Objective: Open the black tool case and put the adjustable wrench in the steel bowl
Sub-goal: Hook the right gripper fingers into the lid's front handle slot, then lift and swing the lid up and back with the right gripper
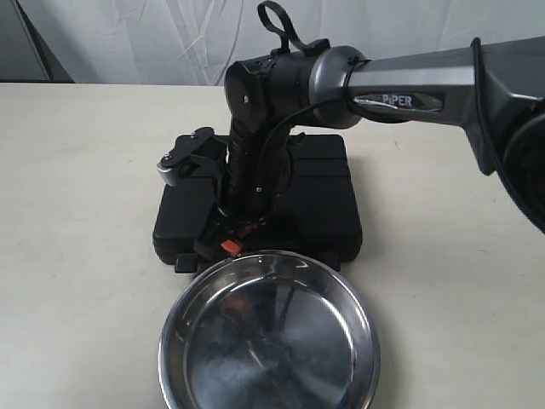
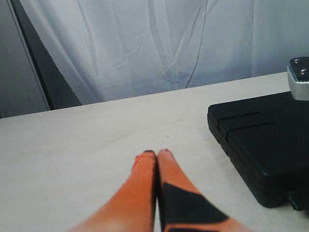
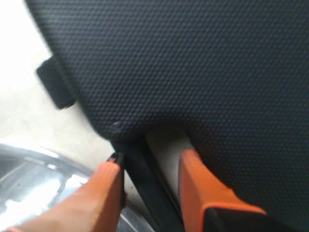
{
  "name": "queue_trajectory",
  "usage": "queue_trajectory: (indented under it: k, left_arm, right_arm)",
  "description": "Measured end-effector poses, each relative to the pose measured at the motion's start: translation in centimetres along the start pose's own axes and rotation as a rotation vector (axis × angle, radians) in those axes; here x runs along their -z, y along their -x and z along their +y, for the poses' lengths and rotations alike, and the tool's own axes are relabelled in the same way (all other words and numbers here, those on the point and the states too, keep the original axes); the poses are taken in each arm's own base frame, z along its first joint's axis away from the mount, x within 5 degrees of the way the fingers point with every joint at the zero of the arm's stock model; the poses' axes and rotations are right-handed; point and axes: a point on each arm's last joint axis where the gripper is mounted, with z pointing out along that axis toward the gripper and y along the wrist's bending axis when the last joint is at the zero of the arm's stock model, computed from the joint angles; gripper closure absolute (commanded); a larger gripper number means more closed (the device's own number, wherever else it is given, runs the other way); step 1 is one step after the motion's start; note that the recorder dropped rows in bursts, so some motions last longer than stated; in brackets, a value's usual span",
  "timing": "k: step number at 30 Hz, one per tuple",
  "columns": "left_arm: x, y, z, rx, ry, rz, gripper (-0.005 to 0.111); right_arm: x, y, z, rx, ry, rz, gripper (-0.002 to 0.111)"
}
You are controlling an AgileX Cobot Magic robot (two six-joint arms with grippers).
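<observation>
The task is, in my judgement, only at its first step. The black tool case lies in the middle of the exterior view and its lid looks still down, or lifted very little; I cannot tell which. The right gripper reaches down at the case's lower edge, just above the steel bowl, which fills the bottom centre of the frame and has nothing in it. In the right wrist view the fingers of this gripper are spread, and a dark strip of the case's edge runs between them; whether they touch it is not clear. A small tab sticks out at the case's lower left corner. The left gripper has its jaws pressed together, holding nothing, above the bare table, with the case at the right of that frame. I cannot identify the adjustable wrench. The silver-headed thing at the case's upper left corner is the camera on the right arm's wrist. Opening the lid and then moving the wrench into the bowl both remain.
</observation>
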Motion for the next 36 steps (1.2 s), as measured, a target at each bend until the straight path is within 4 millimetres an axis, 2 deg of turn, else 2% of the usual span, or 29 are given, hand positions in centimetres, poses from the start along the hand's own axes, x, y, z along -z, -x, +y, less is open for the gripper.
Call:
queue_trajectory:
  k: [8,17,23,24,26,27,28,36]
  left_arm:
    - [0.00,0.00,0.00,0.000,0.000,0.000,0.106]
    - [0.00,0.00,0.00,0.000,0.000,0.000,0.106]
    - [0.00,0.00,0.00,0.000,0.000,0.000,0.106]
    - [0.00,0.00,0.00,0.000,0.000,0.000,0.106]
    - [0.00,0.00,0.00,0.000,0.000,0.000,0.106]
    - [0.00,0.00,0.00,0.000,0.000,0.000,0.106]
    - [0.00,0.00,0.00,0.000,0.000,0.000,0.106]
    - [0.00,0.00,0.00,0.000,0.000,0.000,0.106]
  right_arm:
    - [-0.32,0.10,-0.12,0.031,-0.037,0.001,0.071]
    - [-0.30,-0.31,-0.29,0.225,-0.050,0.051,0.071]
    - [-0.69,-0.86,-0.65,0.267,-0.072,0.119,0.071]
    - [-0.69,-0.86,-0.67,0.268,-0.073,0.120,0.073]
    - [-0.68,-0.88,-0.72,0.270,-0.078,0.123,0.087]
    - [-0.68,-0.89,-0.74,0.271,-0.080,0.124,0.101]
    - [-0.67,-0.88,-0.82,0.285,-0.089,0.125,0.108]
    - [-0.66,-0.88,-0.91,0.294,-0.098,0.128,0.109]
